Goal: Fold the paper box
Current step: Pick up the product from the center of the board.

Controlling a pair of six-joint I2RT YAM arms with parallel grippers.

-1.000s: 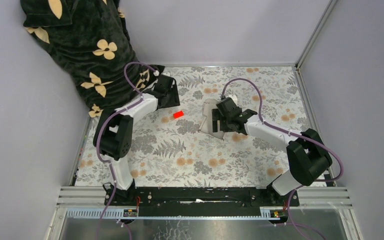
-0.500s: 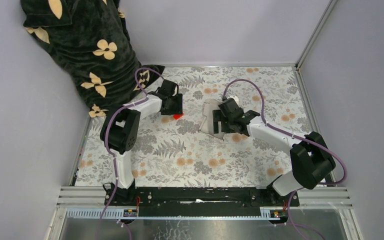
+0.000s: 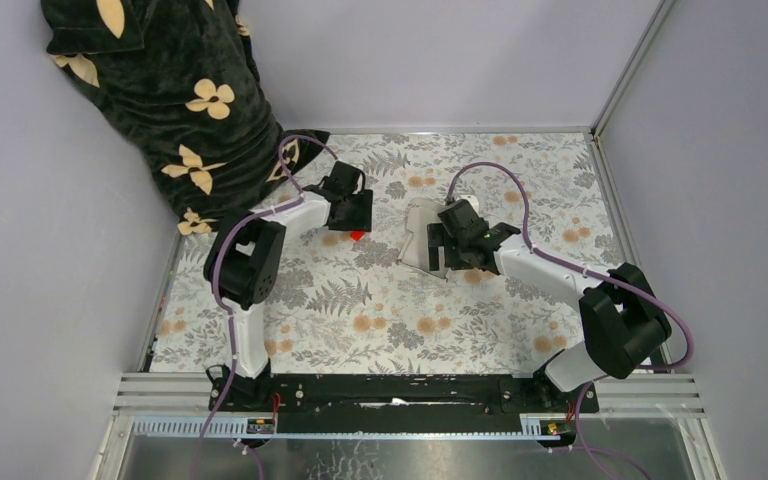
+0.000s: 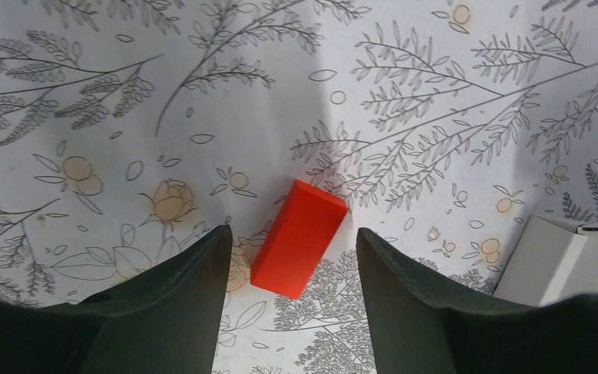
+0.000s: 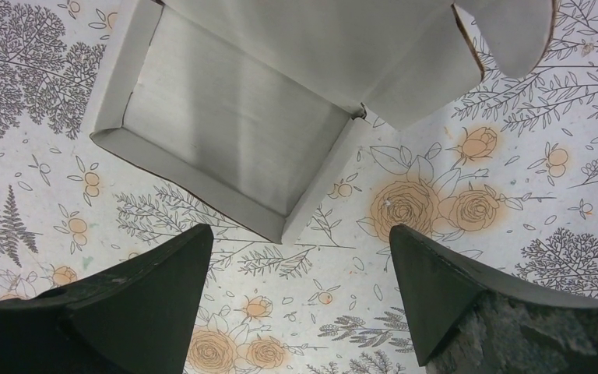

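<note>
Two arms, jaws apart. In 1 sec left gripper [image 4: 292, 243] swung over red block [image 4: 300, 234]; right gripper [image 5: 300, 243] at unclosed paper box [image 5: 226, 148].

A robot test cell in a lab: plain grey walls [image 3: 430, 60], aluminium frame rail [image 3: 160, 390], two robot arms [image 3: 245, 275] bolted along a flower-patterned worktop [image 3: 400, 330].

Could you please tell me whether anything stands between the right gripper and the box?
Nothing visible does. The right gripper hangs open directly over the box. The red block lies apart from it, under the open left gripper.
</note>
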